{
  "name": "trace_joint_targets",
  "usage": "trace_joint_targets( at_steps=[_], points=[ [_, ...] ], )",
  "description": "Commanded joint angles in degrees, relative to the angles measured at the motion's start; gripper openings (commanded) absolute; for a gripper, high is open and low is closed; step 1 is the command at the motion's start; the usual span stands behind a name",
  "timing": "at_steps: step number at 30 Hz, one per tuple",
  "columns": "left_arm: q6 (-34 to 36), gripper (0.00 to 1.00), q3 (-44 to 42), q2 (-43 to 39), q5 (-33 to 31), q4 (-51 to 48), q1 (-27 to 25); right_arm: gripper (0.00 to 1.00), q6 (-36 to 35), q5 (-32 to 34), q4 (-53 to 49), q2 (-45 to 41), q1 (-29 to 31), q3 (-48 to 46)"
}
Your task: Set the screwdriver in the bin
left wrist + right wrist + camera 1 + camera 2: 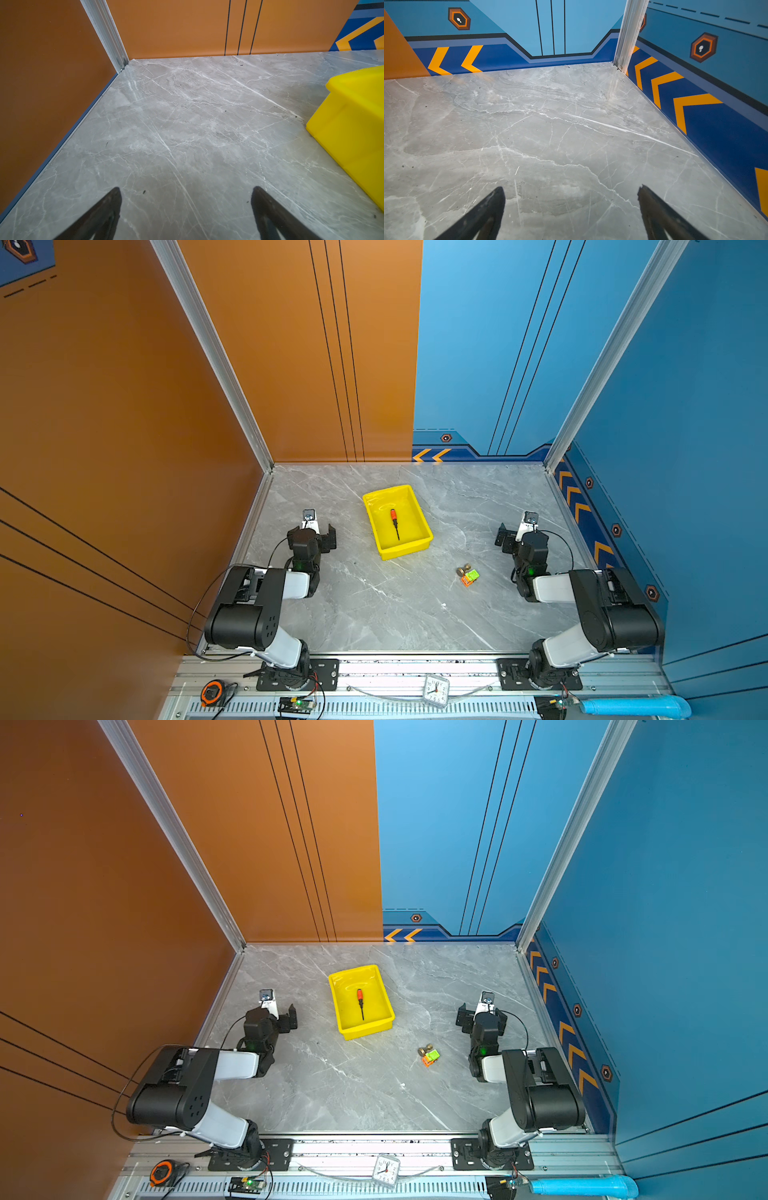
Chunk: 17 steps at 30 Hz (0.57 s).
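Screwdriver: the screwdriver (394, 522) (360, 1002) lies flat on the floor of the bin, its orange-red handle toward the far edge of the desk and its black shaft toward the near edge.
Bin: the yellow bin (386, 490) (353, 970) sits on the grey marble desk (395, 614), nearer the far edge than the near one and about midway between the left and right edges.
Left: my left gripper (187, 189) hangs by the left edge of the desk, jaws spread wide with only bare marble between them. A corner of the bin (353, 124) shows off to one side, well apart from my fingers.
Right: my right gripper (571, 187) waits by the right edge, facing the far right corner, jaws fully parted and holding nothing.
Also pictured: a small orange-and-green toy block (469, 574) (429, 1056) stands alone on the desk between the bin and my right arm, touching neither.
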Motion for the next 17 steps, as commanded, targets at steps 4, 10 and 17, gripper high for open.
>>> trace_joint_targets(
  at_steps=[4,10,17],
  points=[
    [0.2,0.98,-0.8,0.7,1.2,1.8,0.6,1.0,0.9,1.2,-0.5,0.6,-0.3,0.7],
    [0.3,0.98,-0.7,0.8,1.5,1.8,0.6,1.0,1.0,1.2,-0.5,0.6,-0.3,0.8],
    [0.4,0.98,-0.8,0.7,2.0,1.8,0.7,1.0,1.0,1.2,-0.5,0.6,-0.3,0.8]
  ],
)
